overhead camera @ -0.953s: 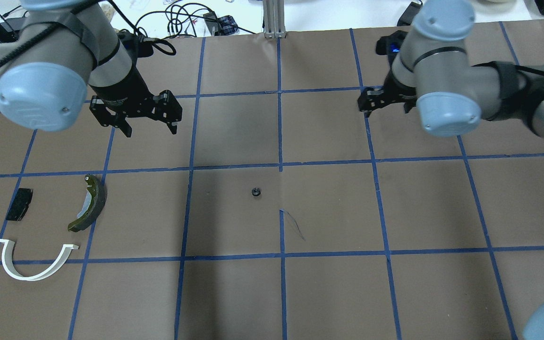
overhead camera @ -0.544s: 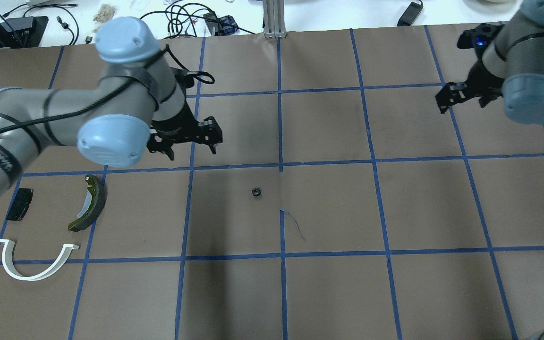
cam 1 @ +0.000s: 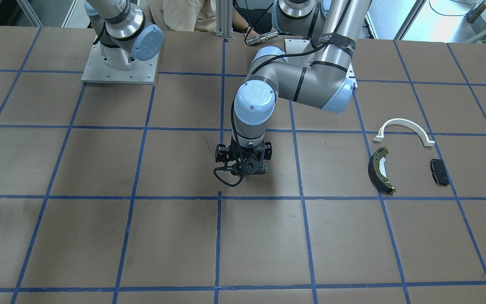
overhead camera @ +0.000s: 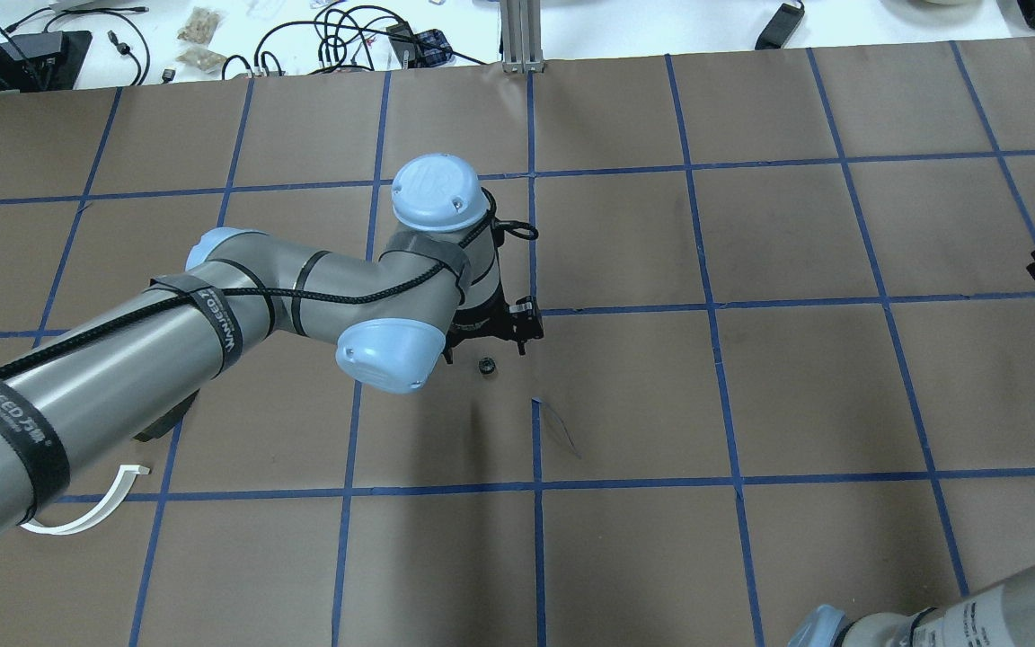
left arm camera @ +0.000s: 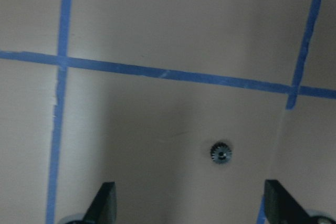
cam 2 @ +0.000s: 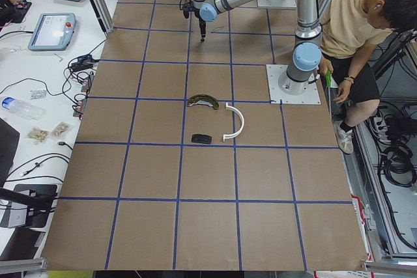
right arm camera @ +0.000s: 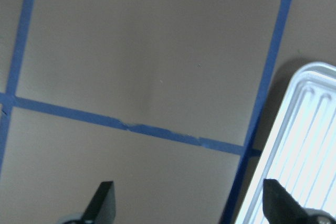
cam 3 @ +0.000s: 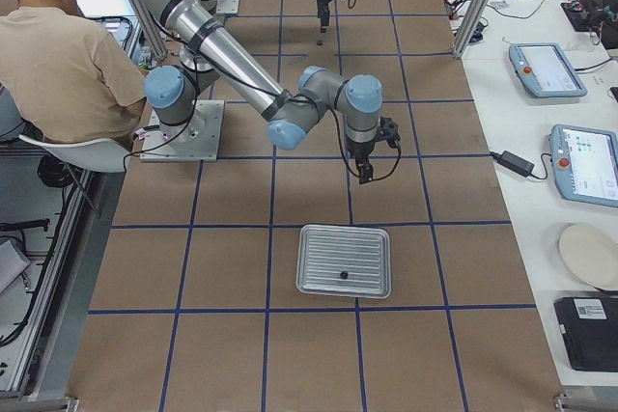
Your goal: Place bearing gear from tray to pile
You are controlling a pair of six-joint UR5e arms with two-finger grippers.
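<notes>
The bearing gear (overhead camera: pixel 486 366), small, dark and toothed, lies on the brown table near its middle. In the left wrist view the gear (left arm camera: pixel 221 153) sits just ahead of the gap between the fingers. My left gripper (overhead camera: pixel 486 350) hovers right over it, open and empty; it also shows in the front view (cam 1: pixel 245 168). The pile lies on my left side: a white arch bracket (cam 1: pixel 403 124), a dark brake shoe (cam 1: pixel 380 169) and a black pad (cam 1: pixel 439 172). My right gripper (right arm camera: pixel 191 211) is open and empty, beside the ribbed metal tray (right arm camera: pixel 294 145).
The tray (cam 3: pixel 344 260) sits on the table's right end with one small dark part (cam 3: pixel 342 275) in it. My left arm covers much of the pile in the overhead view. A seated person (cam 3: pixel 58 55) is behind the robot's bases. Blue tape lines grid the table.
My left arm has swung from the back left to the table's middle and come down over the gear. My right arm has moved off to the right, to beside the tray.
</notes>
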